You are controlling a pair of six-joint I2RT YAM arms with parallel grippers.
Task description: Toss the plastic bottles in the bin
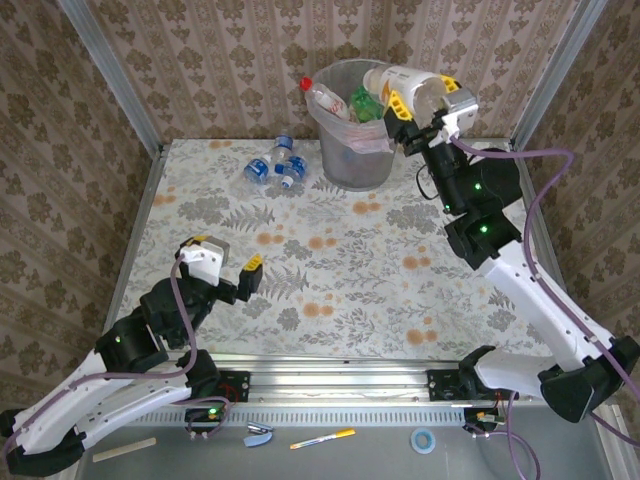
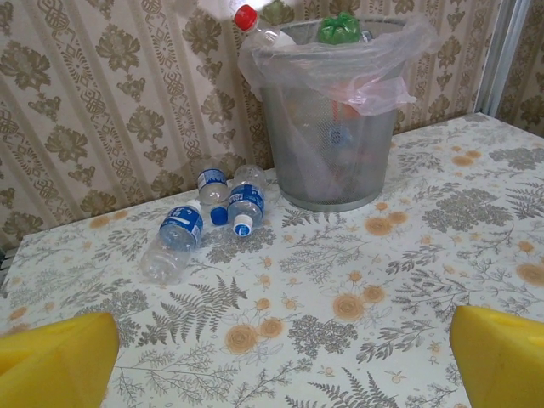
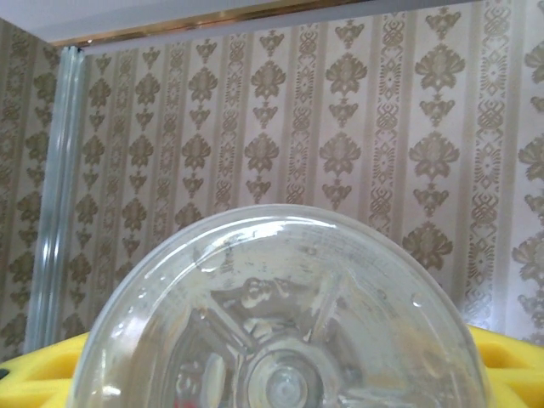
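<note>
A clear bottle (image 1: pixel 405 80) is gripped across its body by the jaws of the right arm (image 1: pixel 500 250) and held sideways just above the right rim of the bin (image 1: pixel 355 165). It is best carried over the bin's middle before release, since the bin looks heaped and a roll-off seems likely. The right arm is raised and stretched out to the bin. The jaws of the left arm (image 1: pixel 150 335) are spread wide and empty, well short of the bin. Three bottles (image 1: pixel 275 170) lie on the bench (image 1: pixel 350 270) just left of the bin.

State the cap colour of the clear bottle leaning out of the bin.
Red cap, best in left wrist view.
</note>
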